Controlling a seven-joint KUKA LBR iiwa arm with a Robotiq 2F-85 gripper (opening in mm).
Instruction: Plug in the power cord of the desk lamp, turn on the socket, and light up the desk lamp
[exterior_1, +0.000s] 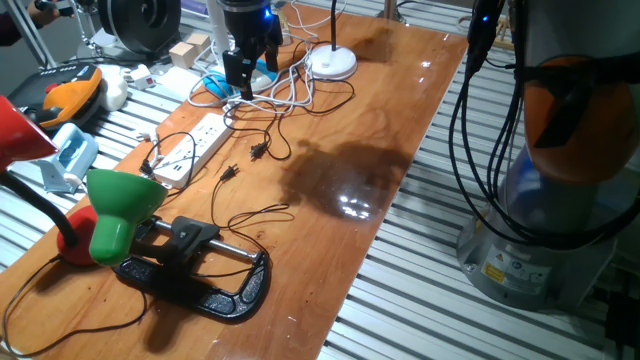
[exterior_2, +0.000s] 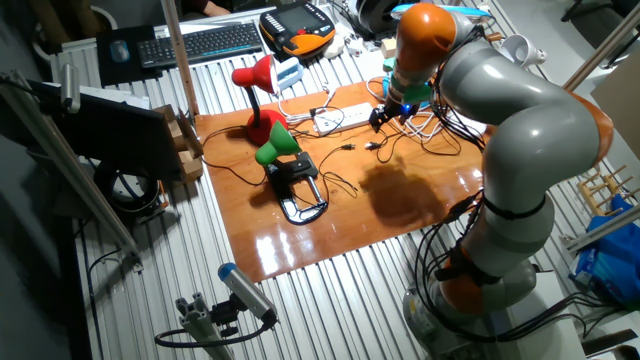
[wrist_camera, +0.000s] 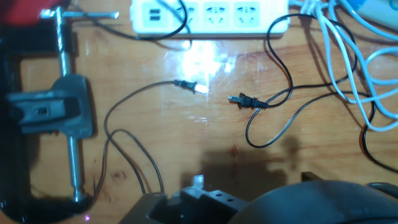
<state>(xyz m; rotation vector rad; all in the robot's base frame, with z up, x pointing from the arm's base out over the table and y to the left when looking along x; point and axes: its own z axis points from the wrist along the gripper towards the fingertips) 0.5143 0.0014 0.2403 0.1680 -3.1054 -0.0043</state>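
Observation:
The socket (exterior_1: 196, 144) is a long white power strip lying near the table's left edge; it also shows in the other fixed view (exterior_2: 345, 118) and along the top of the hand view (wrist_camera: 211, 15). Two loose black plugs lie on the wood beside it, one (exterior_1: 228, 172) (wrist_camera: 186, 85) nearer the lamps and one (exterior_1: 258, 152) (wrist_camera: 241, 99) farther along. A green desk lamp (exterior_1: 120, 205) is held in a black clamp (exterior_1: 200, 280). My gripper (exterior_1: 245, 82) hangs above the bare wood beside the strip, open and holding nothing.
A red lamp (exterior_1: 20, 130) stands at the left edge. A white round lamp base (exterior_1: 332, 62) sits at the back with white cables (exterior_1: 290, 90) coiled near the strip's end. Thin black cords loop over the wood (wrist_camera: 267, 118).

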